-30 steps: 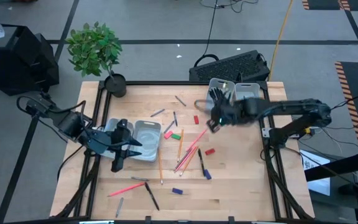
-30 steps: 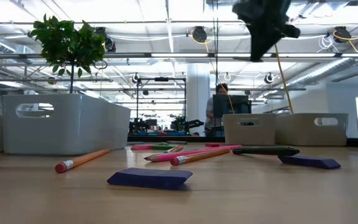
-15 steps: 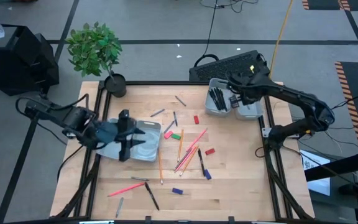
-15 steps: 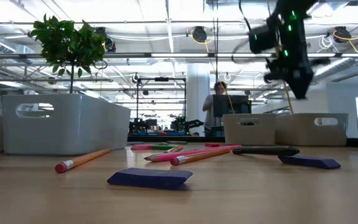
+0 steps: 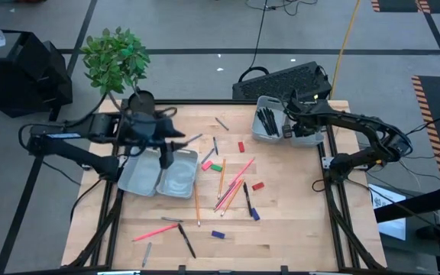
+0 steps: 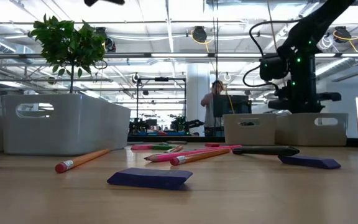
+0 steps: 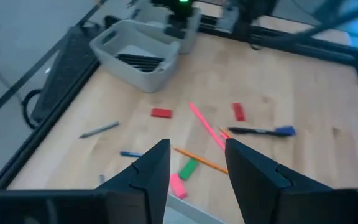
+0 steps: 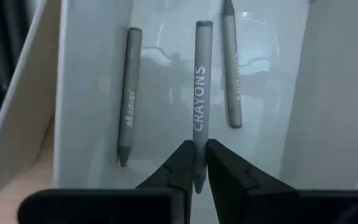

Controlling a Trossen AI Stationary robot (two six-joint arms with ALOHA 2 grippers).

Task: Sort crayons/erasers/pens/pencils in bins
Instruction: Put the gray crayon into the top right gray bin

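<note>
- Right gripper [image 8: 196, 171] fingers pinch a grey crayon [image 8: 199, 99] over a bin [image 8: 272, 74]; two more crayons flank it.
- Left gripper [image 7: 194, 163] fingers apart, seemingly empty, pencils [image 7: 205, 126] beyond them.

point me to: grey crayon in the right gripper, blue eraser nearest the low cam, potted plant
grey paper-wrapped crayon [image 8: 199, 106]: right wrist view, on its printed label.
flat blue eraser block [image 6: 149, 178]: low view, front face.
green leafy potted plant [image 5: 115, 56]: high view, on the foliage.
</note>
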